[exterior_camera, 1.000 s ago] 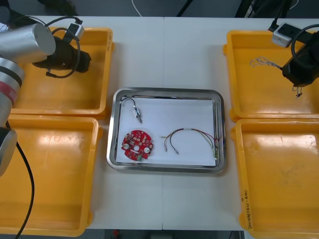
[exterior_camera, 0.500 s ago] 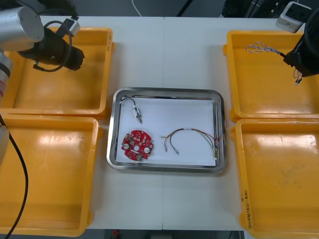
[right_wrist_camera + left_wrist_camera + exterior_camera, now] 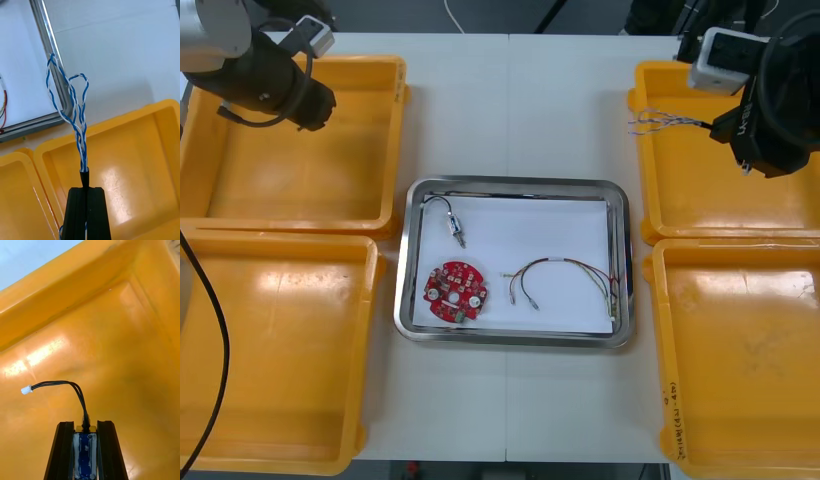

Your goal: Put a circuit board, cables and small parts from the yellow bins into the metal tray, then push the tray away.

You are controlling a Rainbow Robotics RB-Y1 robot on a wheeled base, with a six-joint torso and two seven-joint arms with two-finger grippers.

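Note:
Above the far right yellow bin [image 3: 700, 190] my right gripper [image 3: 736, 128] is shut on a twisted blue and white cable [image 3: 662, 122], whose loops reach out past the bin's inner rim. In the right wrist view the cable [image 3: 77, 112] rises from the gripper [image 3: 85, 189] toward the tray's corner [image 3: 56, 86]. Over the far left yellow bin [image 3: 300, 180] my left gripper [image 3: 308, 104] is shut on the blue end piece [image 3: 85, 450] of a black cable [image 3: 62, 383] with a white plug. The metal tray [image 3: 510, 183] holds a red circuit board [image 3: 454, 292], a red and yellow cable [image 3: 565, 272] and a small metal part [image 3: 454, 226].
Two more yellow bins, near left [image 3: 270, 350] and near right [image 3: 740, 350], lie bare. White table runs between the bins, beyond the tray's far rim and in front of it.
My right gripper has lifted the twisted cable off the bin floor and moved left toward the tray. My left gripper has drifted left and farther back over its bin.

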